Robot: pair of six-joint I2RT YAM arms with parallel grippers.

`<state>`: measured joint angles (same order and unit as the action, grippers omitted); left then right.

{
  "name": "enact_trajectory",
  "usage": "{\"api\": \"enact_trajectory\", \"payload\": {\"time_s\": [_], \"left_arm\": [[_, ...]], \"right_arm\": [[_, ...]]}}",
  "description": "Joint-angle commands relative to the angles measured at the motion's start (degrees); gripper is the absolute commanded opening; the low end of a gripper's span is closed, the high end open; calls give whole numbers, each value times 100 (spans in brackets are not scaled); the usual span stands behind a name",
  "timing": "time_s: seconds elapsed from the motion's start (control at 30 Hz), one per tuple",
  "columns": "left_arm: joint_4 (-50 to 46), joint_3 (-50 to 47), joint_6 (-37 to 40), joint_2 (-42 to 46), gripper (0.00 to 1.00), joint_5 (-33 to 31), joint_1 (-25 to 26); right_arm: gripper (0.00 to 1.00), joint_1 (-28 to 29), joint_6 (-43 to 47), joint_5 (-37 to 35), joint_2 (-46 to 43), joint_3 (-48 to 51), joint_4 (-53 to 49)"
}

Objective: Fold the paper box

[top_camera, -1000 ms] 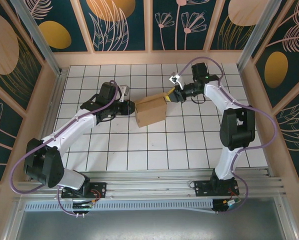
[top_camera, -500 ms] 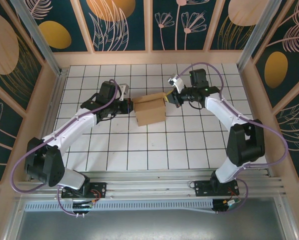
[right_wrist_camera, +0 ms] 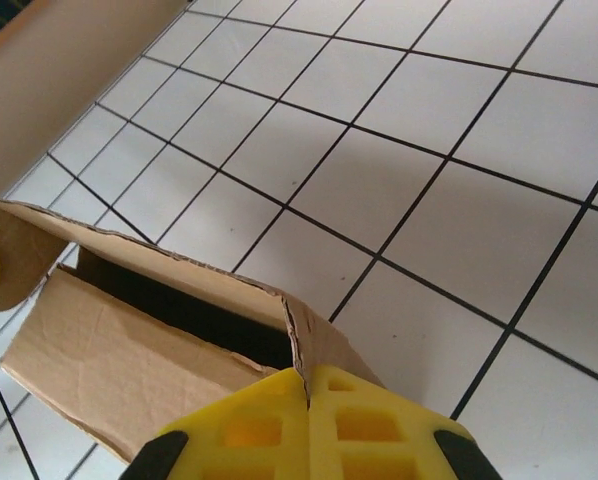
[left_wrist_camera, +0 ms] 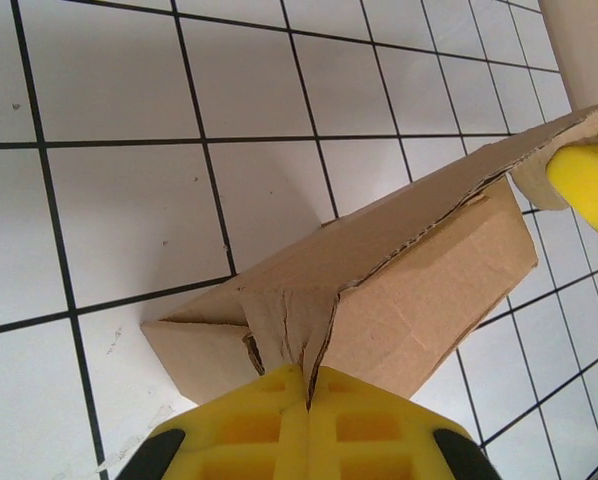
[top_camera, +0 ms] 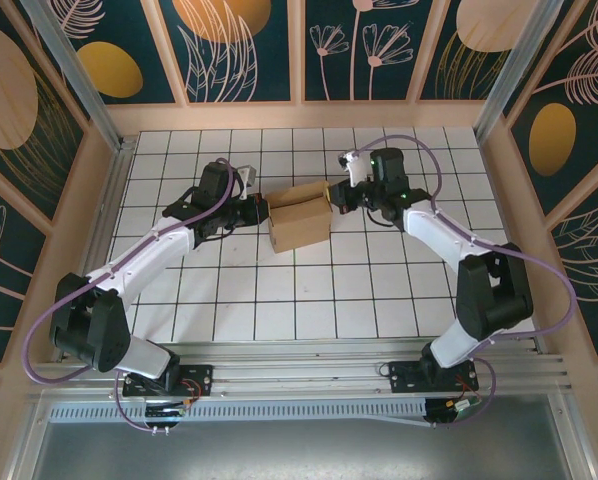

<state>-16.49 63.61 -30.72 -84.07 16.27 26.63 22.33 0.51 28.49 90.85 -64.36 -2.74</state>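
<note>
We judge the fold to be partway done: the paper box (top_camera: pixel 299 217) already stands as a shallow hollow body on the white tiled table (top_camera: pixel 279 300), in the far middle of the grid. One long panel rises at a slant above it, and in the right wrist view its interior is a dark gap open to view. What seems left is bringing that raised panel down and tucking the end flaps, though we cannot tell how the far side is finished. The left gripper (top_camera: pixel 251 210) has its yellow fingers pressed together on a crumpled flap at the box's left end. The right gripper (top_camera: pixel 336 195) is likewise clamped on a cardboard corner at the right end. The left arm reaches diagonally from its near-left base toward the far centre. The right arm climbs the right side, then bends back leftward to the box.
</note>
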Motion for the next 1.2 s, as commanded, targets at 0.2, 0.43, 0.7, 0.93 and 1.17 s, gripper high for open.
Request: {"api": "enact_trajectory", "payload": {"time_s": [0.2,0.43,0.7,0.93,1.17], "left_arm": [[277,-93,-153,-4,0,210,44],[322,-139,-202,-38,0,247,58],[288,-183,-246,-39,0,279,96],[227,-295,-312,97,0,254,136],[224,-485,-407,153,0,253,191]], "right_arm": [[0,453,-829,-309,-461,404,470],[0,543,-1014,-366,-376,555,530],[0,643,-1432,-407,-296,705,471],[0,769,-1537,-439,-304,842,529],[0,817,-1301,-684,-320,1038,316]]}}
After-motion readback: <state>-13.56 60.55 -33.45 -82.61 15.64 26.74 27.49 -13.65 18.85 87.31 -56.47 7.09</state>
